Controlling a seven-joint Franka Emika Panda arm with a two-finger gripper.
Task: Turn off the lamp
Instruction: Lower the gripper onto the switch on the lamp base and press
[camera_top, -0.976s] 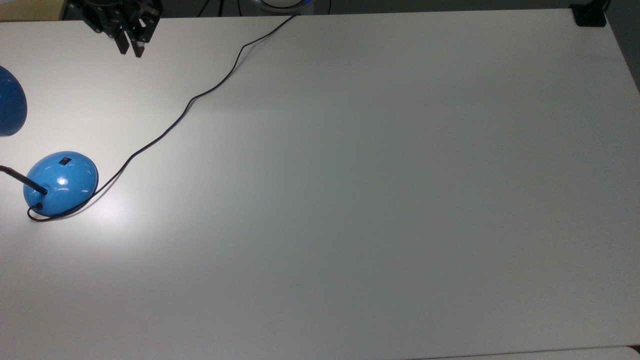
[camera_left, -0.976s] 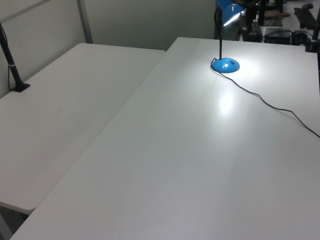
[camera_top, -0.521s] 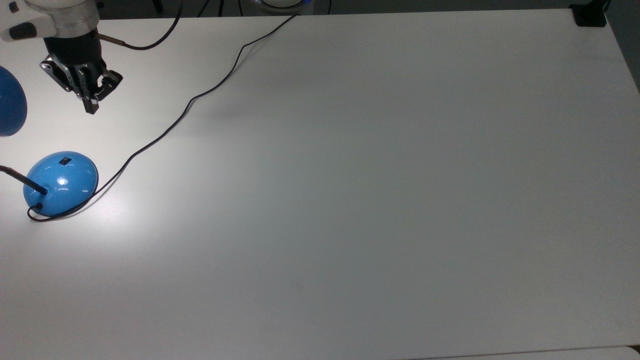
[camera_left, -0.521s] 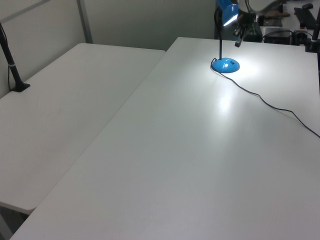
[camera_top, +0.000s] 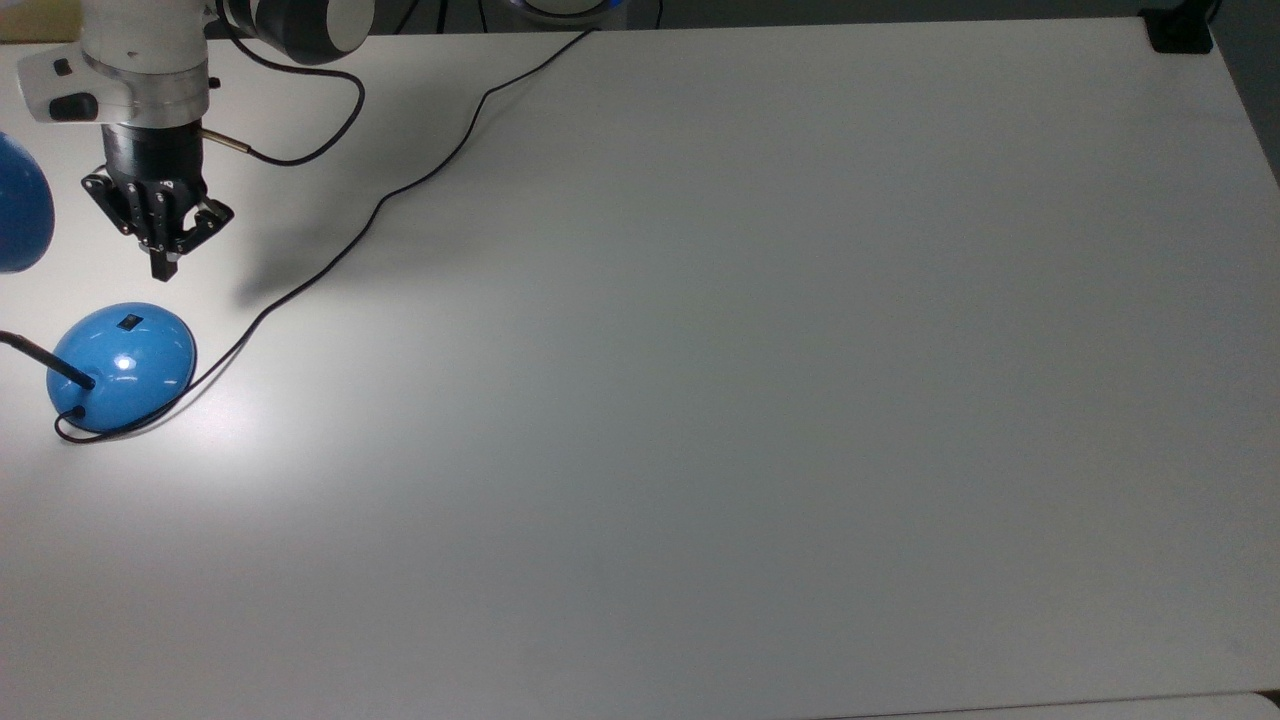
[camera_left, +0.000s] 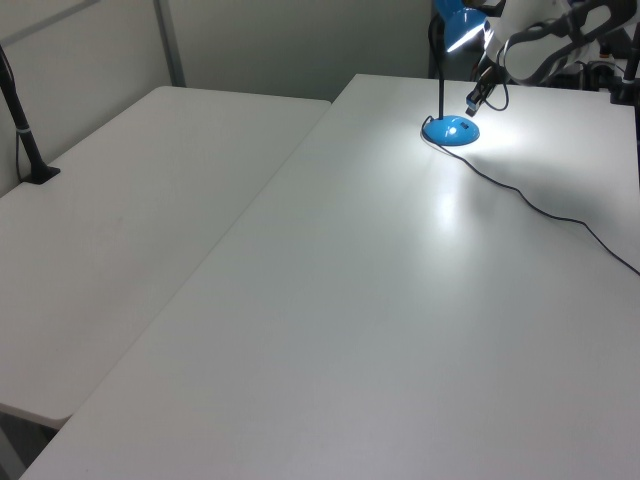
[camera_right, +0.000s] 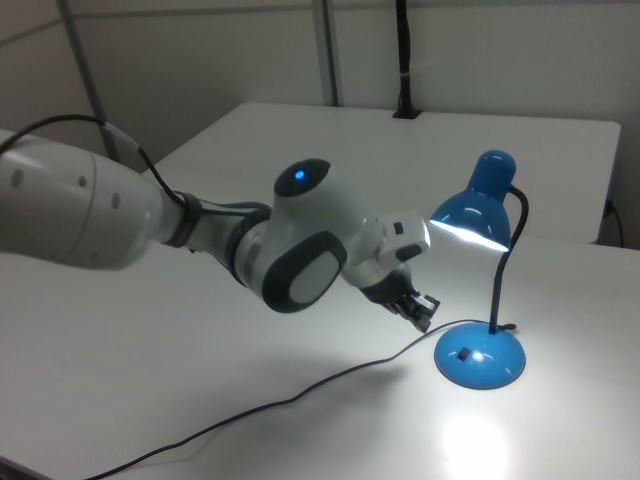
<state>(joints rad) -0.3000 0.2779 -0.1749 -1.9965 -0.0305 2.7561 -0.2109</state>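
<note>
white table (camera_top: 760, 380) lit beneath the lamp (camera_top: 122, 365).

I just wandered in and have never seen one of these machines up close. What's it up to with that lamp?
The robot arm's pincer is reaching toward a blue desk lamp on a white table. The lamp is lit, throwing a bright patch on the table. The pincer's fingers are closed together and hang just short of the lamp's dome base, not touching it. A small black switch sits on that base. The lamp's black cord trails across the table.
</note>
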